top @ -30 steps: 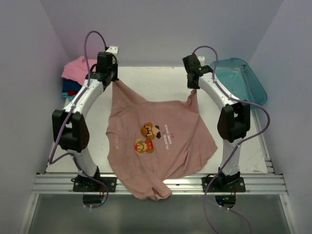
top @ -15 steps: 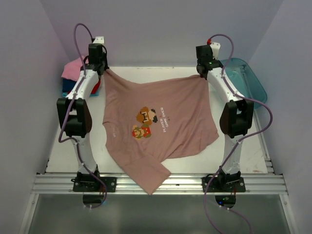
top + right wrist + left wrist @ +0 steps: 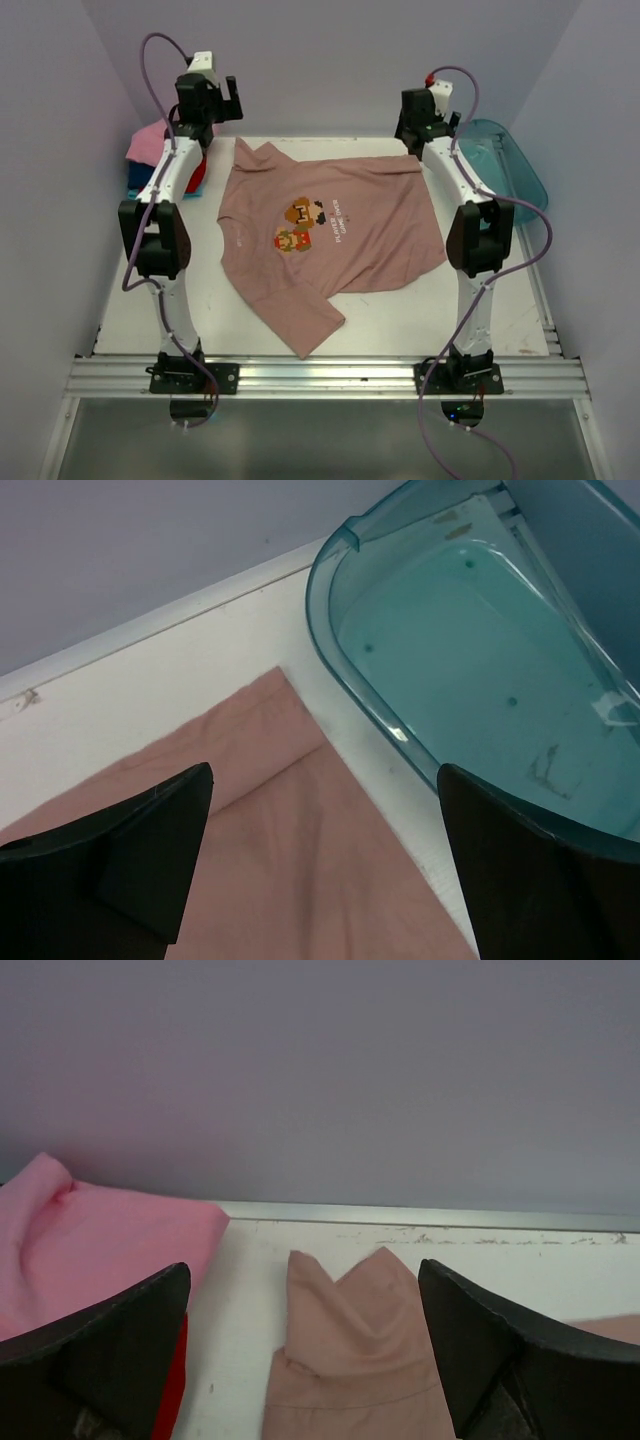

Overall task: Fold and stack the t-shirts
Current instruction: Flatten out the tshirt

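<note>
Dusty pink-brown tee (image 3: pixel 330 235) lies spread on the table (image 3: pixel 420 320), chest side up. Its nearest sleeve (image 3: pixel 305 320) stops short of the front rail, where a second ago that end hung over the edge. Farther in, the pixel print (image 3: pixel 300 228) sits flat and readable, with only light wrinkles around it.

At the far edge both arms have just let go. The left gripper (image 3: pixel 302 1268) stands wide apart above the cloth's far-left corner, and the right gripper (image 3: pixel 325 768) is equally spread above the far-right corner, neither holding anything. A moment ago they had those corners pinched and lifted, dragging the shirt away from the front.

I'd say the laying-out is done and folding can begin.

Beyond, the folded pile (image 3: pixel 150 150), bright pink on top, waits at far left, and the teal tub (image 3: pixel 505 165) is at far right.
</note>
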